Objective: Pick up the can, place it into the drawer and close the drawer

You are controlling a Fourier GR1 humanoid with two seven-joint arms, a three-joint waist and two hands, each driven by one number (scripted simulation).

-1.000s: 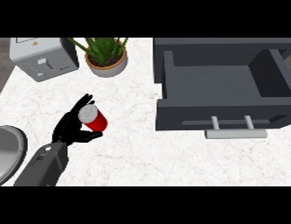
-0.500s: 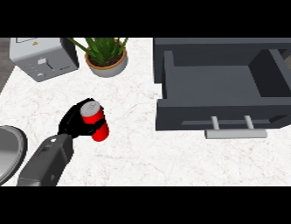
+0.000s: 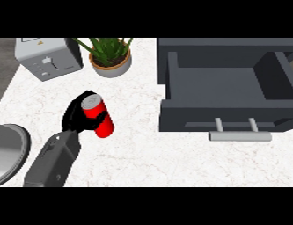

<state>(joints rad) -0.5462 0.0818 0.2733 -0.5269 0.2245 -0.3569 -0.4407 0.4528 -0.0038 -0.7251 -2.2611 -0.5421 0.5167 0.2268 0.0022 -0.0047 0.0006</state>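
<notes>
Since the can (image 3: 104, 124) lies tilted in the left hand (image 3: 76, 116), well to the left of the open drawer (image 3: 226, 83), it could slide out of the grasp or knock the drawer's near wall on the way over. The hand's fingers are curled round the can's upper part. I cannot tell whether it is clear of the tabletop (image 3: 174, 162).
</notes>
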